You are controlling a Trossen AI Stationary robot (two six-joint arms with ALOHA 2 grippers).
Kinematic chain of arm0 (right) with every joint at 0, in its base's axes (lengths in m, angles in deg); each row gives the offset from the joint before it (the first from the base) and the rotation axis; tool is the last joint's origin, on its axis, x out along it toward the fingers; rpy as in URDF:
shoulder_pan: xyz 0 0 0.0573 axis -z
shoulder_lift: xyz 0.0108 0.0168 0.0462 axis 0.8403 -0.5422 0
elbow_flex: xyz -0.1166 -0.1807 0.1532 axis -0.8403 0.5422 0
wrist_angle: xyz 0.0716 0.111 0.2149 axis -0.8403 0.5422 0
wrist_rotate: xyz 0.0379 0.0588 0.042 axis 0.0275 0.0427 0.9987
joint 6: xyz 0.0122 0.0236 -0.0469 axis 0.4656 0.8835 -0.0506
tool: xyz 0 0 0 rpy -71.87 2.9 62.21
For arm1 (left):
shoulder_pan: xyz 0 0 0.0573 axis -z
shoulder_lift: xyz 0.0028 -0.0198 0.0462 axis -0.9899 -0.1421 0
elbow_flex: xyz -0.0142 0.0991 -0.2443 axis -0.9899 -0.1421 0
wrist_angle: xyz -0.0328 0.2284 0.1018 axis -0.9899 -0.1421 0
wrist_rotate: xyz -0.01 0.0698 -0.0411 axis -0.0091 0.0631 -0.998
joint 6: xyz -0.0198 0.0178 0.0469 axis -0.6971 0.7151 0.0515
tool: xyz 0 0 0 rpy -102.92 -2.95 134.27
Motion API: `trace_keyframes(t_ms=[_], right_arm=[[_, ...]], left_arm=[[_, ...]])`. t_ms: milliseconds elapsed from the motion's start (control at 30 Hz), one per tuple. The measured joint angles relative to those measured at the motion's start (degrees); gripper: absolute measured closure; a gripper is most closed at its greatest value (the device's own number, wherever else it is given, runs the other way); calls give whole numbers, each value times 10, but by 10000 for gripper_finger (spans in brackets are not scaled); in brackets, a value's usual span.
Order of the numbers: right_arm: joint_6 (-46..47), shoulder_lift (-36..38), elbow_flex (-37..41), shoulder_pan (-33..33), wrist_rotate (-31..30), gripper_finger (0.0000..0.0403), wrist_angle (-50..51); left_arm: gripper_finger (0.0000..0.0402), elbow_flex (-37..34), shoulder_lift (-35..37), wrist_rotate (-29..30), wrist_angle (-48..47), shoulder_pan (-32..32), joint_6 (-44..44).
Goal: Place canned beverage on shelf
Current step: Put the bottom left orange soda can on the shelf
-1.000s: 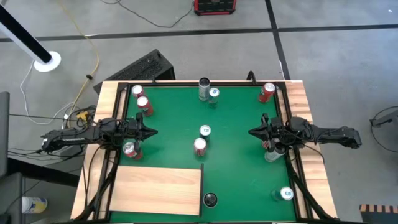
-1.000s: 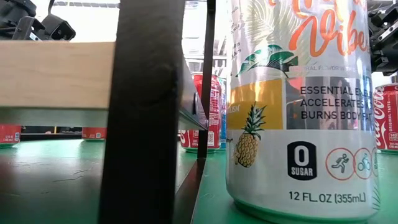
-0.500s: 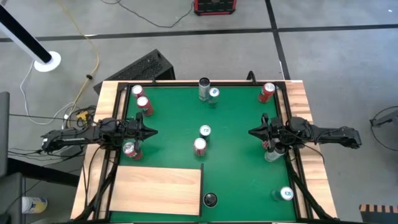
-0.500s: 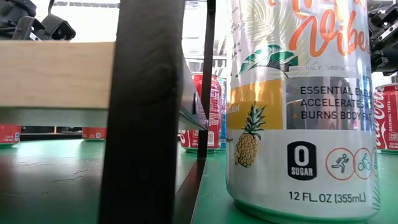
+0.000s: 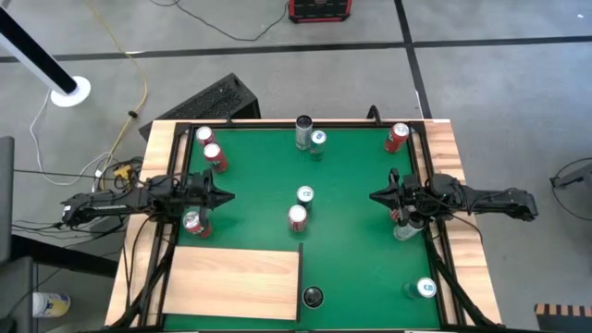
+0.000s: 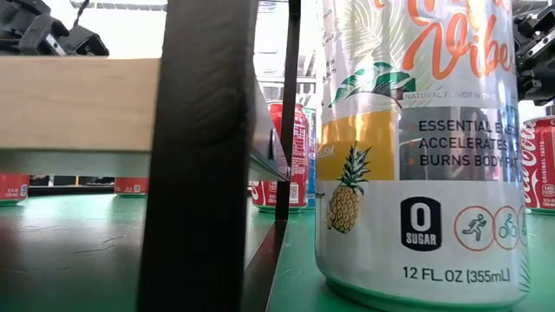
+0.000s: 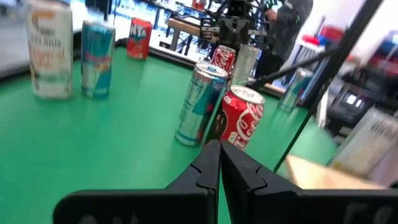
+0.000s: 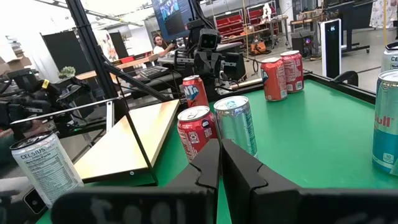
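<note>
Several beverage cans stand upright on the green mat [image 5: 351, 250]. A teal can [image 5: 305, 194] and a red can [image 5: 297, 217] are in the middle. The pale wooden shelf [image 5: 231, 282] is at the near left, its board [image 6: 78, 104] raised on a dark post [image 6: 204, 173]. A silver pineapple can [image 6: 416, 147] stands right beside that post. My left gripper [image 5: 229, 195] hangs level at the mat's left side and is shut on nothing [image 7: 219, 148]. My right gripper [image 5: 372, 195] faces it from the right side, also shut and empty [image 8: 220, 144].
Two red cans [image 5: 211, 146] stand at the far left and another [image 5: 194, 222] under my left arm. A silver can [image 5: 303, 129] and a blue one [image 5: 318, 141] are at the far middle, a red one [image 5: 398, 137] far right, a silver one [image 5: 404, 227] under my right arm and a teal one [image 5: 425, 289] near right.
My left gripper has rolled a little about its own pointing line and stayed in place, still shut. My right arm and the cans have kept still.
</note>
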Motion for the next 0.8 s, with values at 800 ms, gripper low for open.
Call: trace_keyframes(t_ms=[800], right_arm=[[0, 0, 0, 0, 0, 359, -3]], left_arm=[[401, 0, 0, 88, 67, 0, 53]])
